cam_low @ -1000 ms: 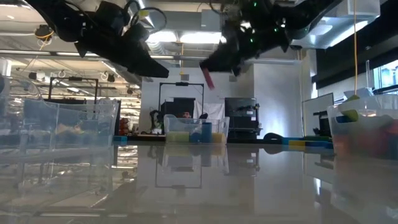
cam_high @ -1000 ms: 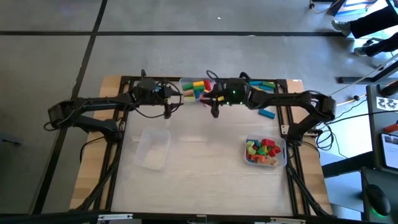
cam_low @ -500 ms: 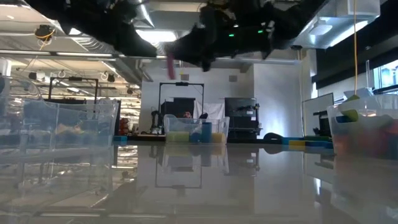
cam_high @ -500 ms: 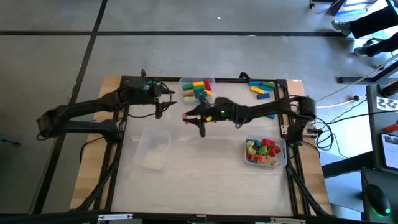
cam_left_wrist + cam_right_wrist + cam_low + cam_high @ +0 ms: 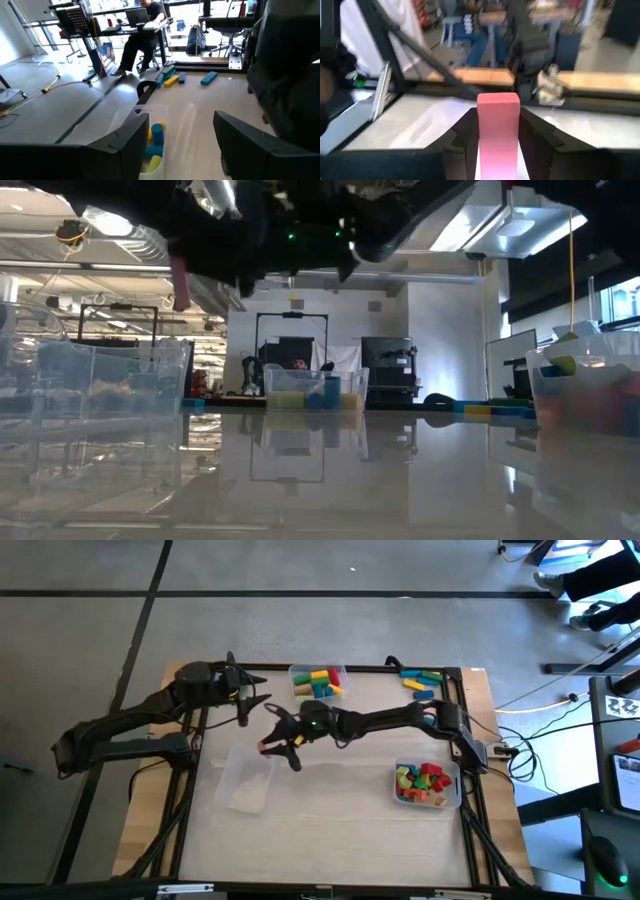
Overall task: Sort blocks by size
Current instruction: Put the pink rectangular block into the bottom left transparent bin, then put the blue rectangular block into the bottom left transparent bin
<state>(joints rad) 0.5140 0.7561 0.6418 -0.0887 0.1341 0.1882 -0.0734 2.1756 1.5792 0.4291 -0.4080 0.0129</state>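
Note:
My right gripper (image 5: pixel 272 746) is shut on a pink bar block (image 5: pixel 266 747), high over the far edge of an empty clear bin (image 5: pixel 245 780) at the left. The block also shows in the low view (image 5: pixel 181 280) and in the right wrist view (image 5: pixel 498 131). My left gripper (image 5: pixel 248 708) is open and empty, raised at the far left, beside the far bin (image 5: pixel 317 682). That bin holds yellow, green, red and blue blocks. Another bin (image 5: pixel 427 785) at the right holds several short blocks. Loose bars (image 5: pixel 420 682) lie at the far right. My right gripper pinches the pink bar between its two fingers, on its two long sides (image 5: pixel 485 145). The bar's free end (image 5: pixel 498 100) sticks out past the fingertips. In the low view the bar hangs nearly upright below the gripper, lifted clear of the table and bins.
The right arm (image 5: pixel 390 722) reaches across the table's middle from the right. The table's near half (image 5: pixel 330 830) is bare. A blue block (image 5: pixel 428 723) lies by the right arm. A person sits at a desk (image 5: pixel 145 20) beyond the table.
My right gripper has carried the pink bar from over the far bin toward the table's left and near edges, to above the empty bin's far edge. The bar stays clear and hanging. My left gripper has drawn back toward the table's left edge.

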